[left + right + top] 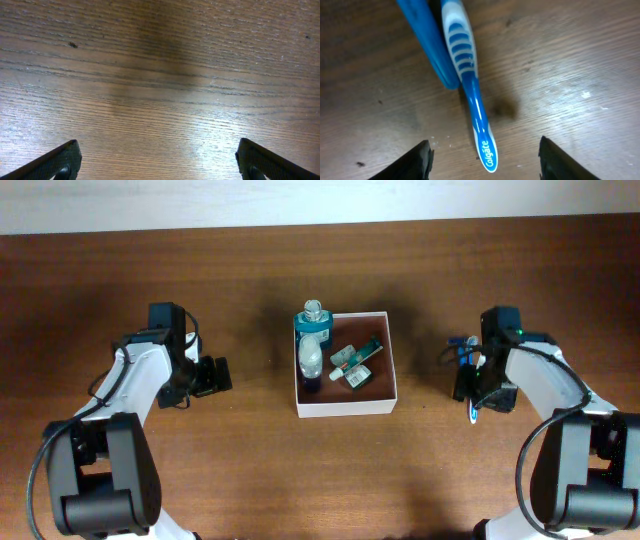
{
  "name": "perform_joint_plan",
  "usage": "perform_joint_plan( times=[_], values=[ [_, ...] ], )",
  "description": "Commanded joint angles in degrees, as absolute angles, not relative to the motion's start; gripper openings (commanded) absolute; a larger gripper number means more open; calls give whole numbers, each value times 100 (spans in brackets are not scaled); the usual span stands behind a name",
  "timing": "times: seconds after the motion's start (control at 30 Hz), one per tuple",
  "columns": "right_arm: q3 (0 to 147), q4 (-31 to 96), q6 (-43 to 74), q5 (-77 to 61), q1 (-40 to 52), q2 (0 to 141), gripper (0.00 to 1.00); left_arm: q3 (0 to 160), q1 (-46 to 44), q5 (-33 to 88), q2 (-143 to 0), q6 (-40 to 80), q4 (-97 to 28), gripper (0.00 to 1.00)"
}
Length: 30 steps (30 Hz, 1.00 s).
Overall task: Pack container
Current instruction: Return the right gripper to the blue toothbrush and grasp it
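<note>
Right gripper (484, 152), fingers half open and closing, straddles a blue toothbrush (461, 45) lettered "Colgate" on the table (250, 470), right of the container (345, 407). Left gripper (157, 157), spread wide and empty, hangs left of the container. A teal bottle (312, 323) stands at the container's far-left corner.

Robot lab bench: wooden table (320, 480) with left arm (135, 375) and right arm (545, 370).
</note>
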State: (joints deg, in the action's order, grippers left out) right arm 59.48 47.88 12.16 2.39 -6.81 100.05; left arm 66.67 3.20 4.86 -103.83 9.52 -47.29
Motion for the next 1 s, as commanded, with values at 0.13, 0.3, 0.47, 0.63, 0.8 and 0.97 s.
perform_joint_plan(
  times=[0.13,0.3,0.47,0.63,0.8,0.97],
  values=[
    [5286,4147,574,-108,-764,10066,55,6646,342,464,-10414,939,-4733,99],
    [5251,4040,576,-108,-764,10066,30,6646,342,464,-10414,941,-4733,99],
    [5251,4007,576,-110,-764,10066,11,6646,342,464,-10414,939,-4733,99],
    [5251,4025,576,-113,-764,10066,4,6646,342,464,-10414,939,-4733,100],
    [5271,4141,580,-110,-764,10055,4,6646,338,467,-10414,939,-4733,99],
    [5339,4272,600,-108,-764,9876,4,6646,338,464,-10414,939,-4733,99]
  ],
)
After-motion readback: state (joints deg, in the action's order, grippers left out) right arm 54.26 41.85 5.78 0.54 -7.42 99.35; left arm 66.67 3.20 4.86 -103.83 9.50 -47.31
